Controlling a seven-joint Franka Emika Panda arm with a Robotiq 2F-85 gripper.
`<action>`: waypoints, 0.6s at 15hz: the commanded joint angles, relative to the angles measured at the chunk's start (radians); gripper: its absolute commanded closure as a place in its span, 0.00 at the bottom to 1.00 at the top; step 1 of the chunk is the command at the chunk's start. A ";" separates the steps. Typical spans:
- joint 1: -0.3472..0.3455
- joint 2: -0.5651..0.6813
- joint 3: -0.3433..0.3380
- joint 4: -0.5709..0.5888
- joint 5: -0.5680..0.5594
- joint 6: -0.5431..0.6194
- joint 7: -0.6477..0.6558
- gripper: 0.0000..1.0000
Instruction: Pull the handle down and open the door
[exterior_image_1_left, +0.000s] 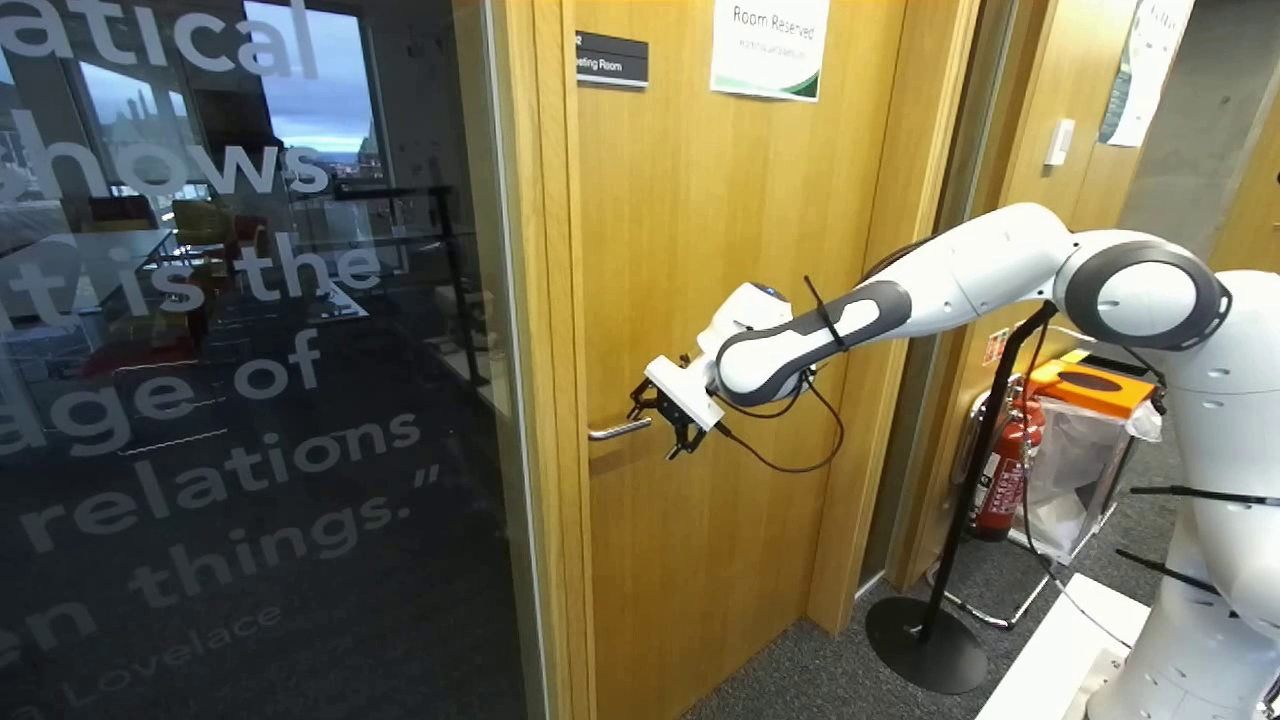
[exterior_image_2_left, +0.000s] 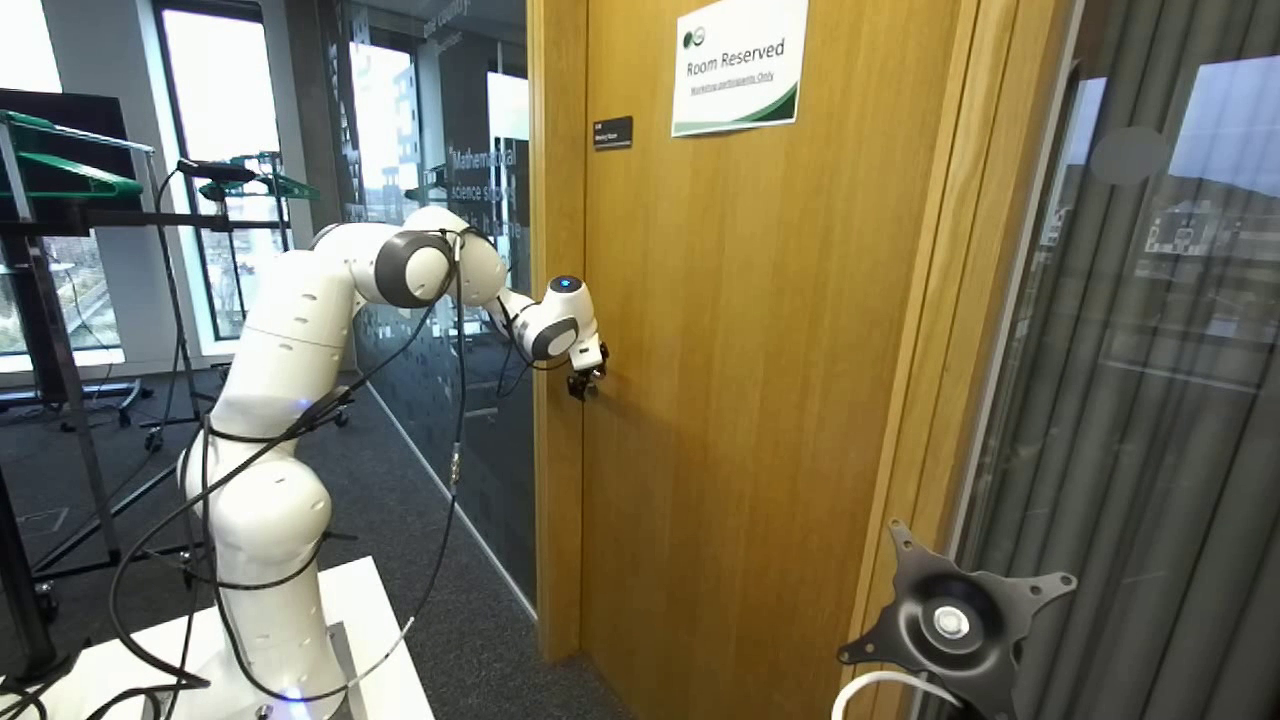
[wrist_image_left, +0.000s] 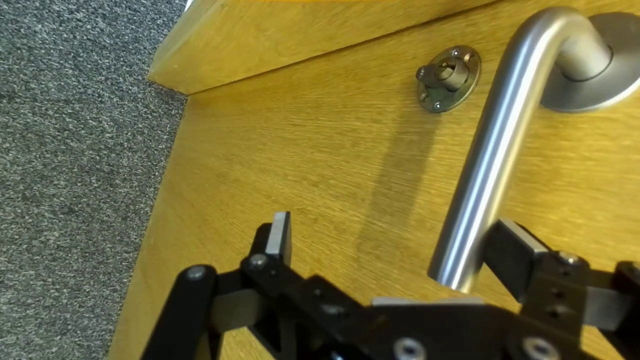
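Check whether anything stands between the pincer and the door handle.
Nothing visible stands between the pincer and the handle. In the wrist view, its free end shows between the open fingers, close beside one; whether they touch, I cannot tell. The lock on the door sits apart from both fingers.

Red fire extinguisher (exterior_image_1_left: 1003, 480) just beside a bin (exterior_image_1_left: 1072, 480) with an orange top (exterior_image_1_left: 1095, 388), and a round black stand base (exterior_image_1_left: 925, 660) near them. Dark glass panel (exterior_image_1_left: 420, 620) with white lettering (exterior_image_1_left: 300, 540) too. In an exterior view there's a four-armed black bracket (exterior_image_2_left: 960, 622) near grey curtains (exterior_image_2_left: 1150, 520). Speckled grey carpet (wrist_image_left: 75, 200) down the wrist view's left side.
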 joint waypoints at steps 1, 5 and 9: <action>0.027 0.018 -0.025 0.049 -0.050 -0.050 0.052 0.00; 0.038 0.018 -0.043 0.057 -0.087 -0.066 0.069 0.00; 0.015 -0.012 -0.020 0.016 -0.062 -0.036 0.030 0.00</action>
